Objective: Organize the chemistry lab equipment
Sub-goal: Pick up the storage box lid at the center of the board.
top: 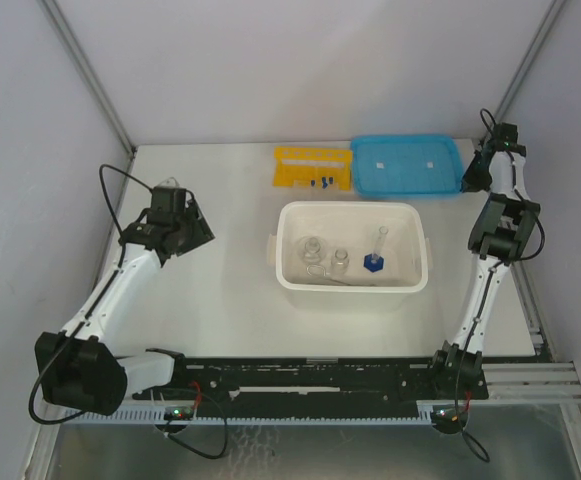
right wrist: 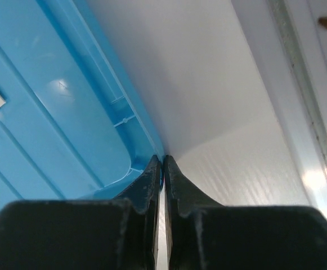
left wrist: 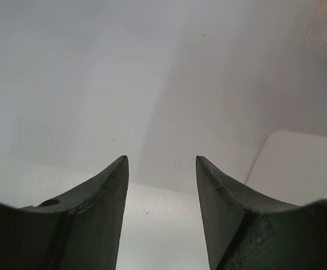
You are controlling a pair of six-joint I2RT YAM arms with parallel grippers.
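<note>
The yellow tube rack (top: 313,168) lies at the back of the table with small blue-capped tubes (top: 322,183) at its front edge. Small clear glass vessels (top: 315,250) and a tall glass cylinder on a blue base (top: 375,258) stand inside the white tub (top: 352,210). My right gripper (top: 473,178) (right wrist: 163,159) is shut on the right rim of the blue lid (top: 407,165) (right wrist: 56,107). My left gripper (top: 180,215) (left wrist: 162,163) hangs open over bare table at the left with nothing between its fingers.
The blue lid lies flat just behind the tub, to the right of the rack. Grey walls enclose the table on the left, back and right. A metal rail (right wrist: 315,84) runs along the table's right edge, close to the right arm.
</note>
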